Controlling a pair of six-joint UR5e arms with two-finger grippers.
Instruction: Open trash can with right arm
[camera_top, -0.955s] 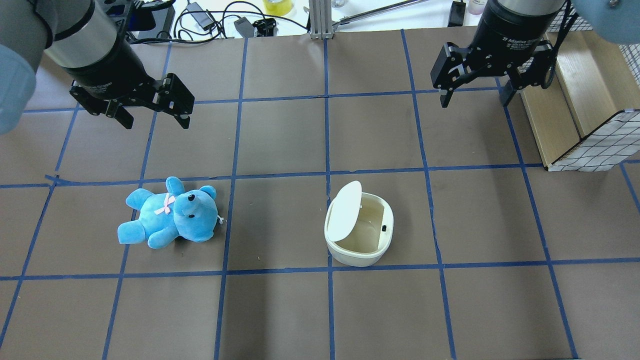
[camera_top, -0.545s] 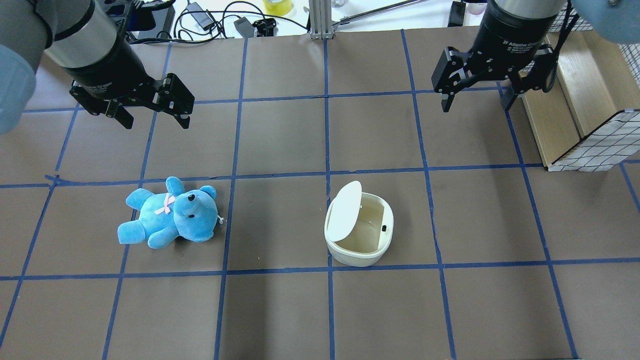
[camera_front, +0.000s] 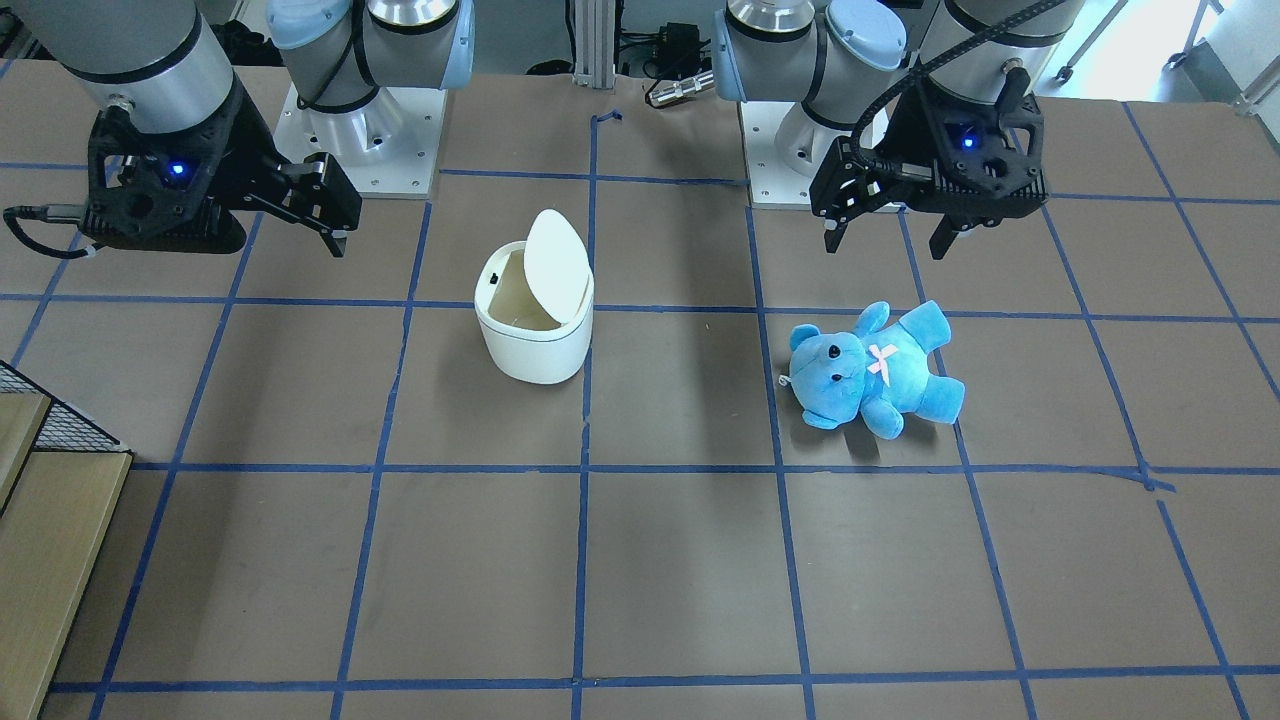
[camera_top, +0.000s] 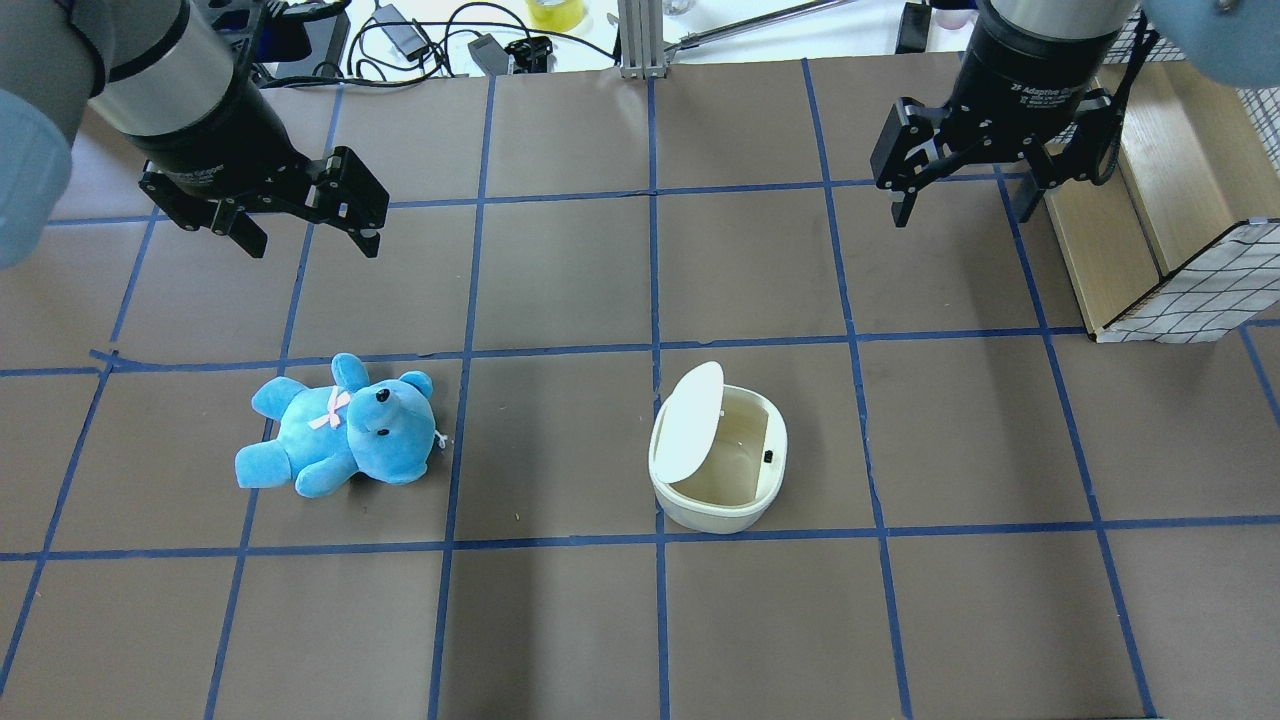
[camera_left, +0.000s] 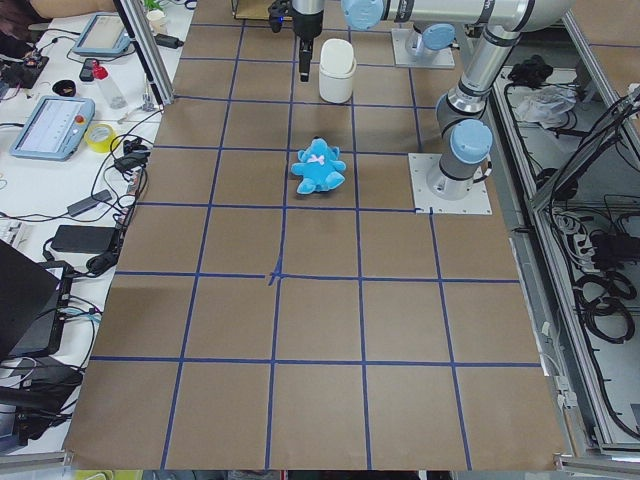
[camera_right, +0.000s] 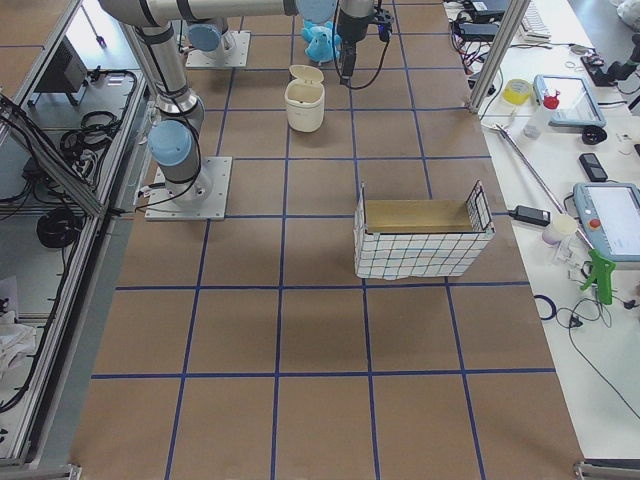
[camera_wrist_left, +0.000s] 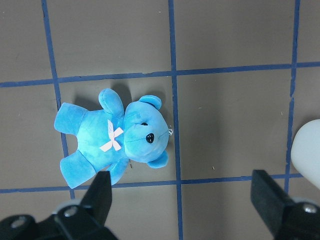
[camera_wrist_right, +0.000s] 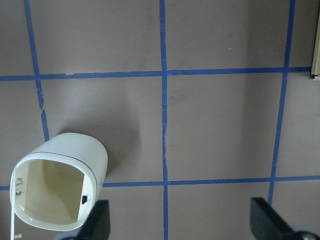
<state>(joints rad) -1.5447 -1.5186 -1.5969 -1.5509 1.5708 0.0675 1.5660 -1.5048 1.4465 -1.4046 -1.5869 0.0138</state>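
Though the small white rounded-square plastic trash can (camera_top: 718, 480) stands alone on the brown paper counter (camera_top: 560, 280) with its blue tape grid, I can see that its hinged white flip lid (camera_top: 688, 422) is already raised. The lid stands tilted up along the can's edge on the bear's side, and the beige inside is open to view. The can sits near the middle of the counter, slightly towards my robot's right. The black two-finger right end effector (camera_top: 965, 215) hangs above the counter on the far side of the can and well apart from it; its fingers are spread wide and empty. It hangs near the light wooden crate (camera_top: 1150, 230) with a white wire-mesh side. From the right wrist camera the can lies at the lower left, mouth showing. The black left end effector (camera_top: 312, 242) is likewise spread and empty, above the counter beyond the bright blue plush teddy bear (camera_top: 340, 427), which lies on its back, well apart from the can.
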